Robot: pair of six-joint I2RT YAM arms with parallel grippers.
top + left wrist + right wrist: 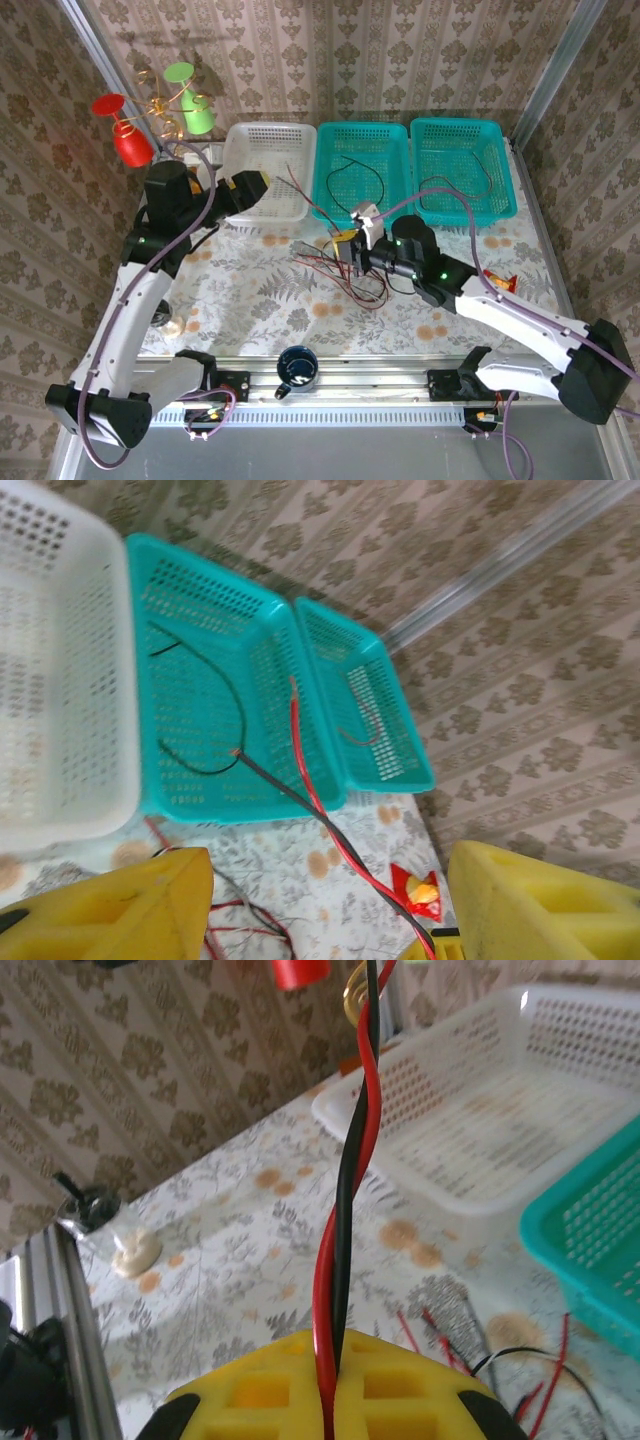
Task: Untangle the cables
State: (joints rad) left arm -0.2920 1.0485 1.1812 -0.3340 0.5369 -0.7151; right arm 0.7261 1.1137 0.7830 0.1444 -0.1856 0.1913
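A twisted red and black pair of cables (pixel 345 1190) rises from my right gripper (pixel 330 1365), which is shut on it. In the top view that gripper (pixel 350 245) sits over a loose tangle of red and black cables (pixel 340 275) on the table. The pair (pixel 300 187) slants up over the white basket's corner, beside my left gripper (pixel 255 188). In the left wrist view the pair (pixel 330 820) runs between my left gripper's (pixel 330 880) yellow fingers (pixel 120 910), which stand apart and open. Its free ends hang above the white basket.
The white basket (pixel 240 135) and two teal baskets (pixel 330 195) (pixel 505 170) line the back. A black cable (pixel 355 170) lies in the middle one, a red cable in the right one. A gold spiral stand with red and green cups (pixel 160 110) is back left. A dark mug (pixel 297 367) stands near the front edge, a red wrapper (pixel 500 282) at the right.
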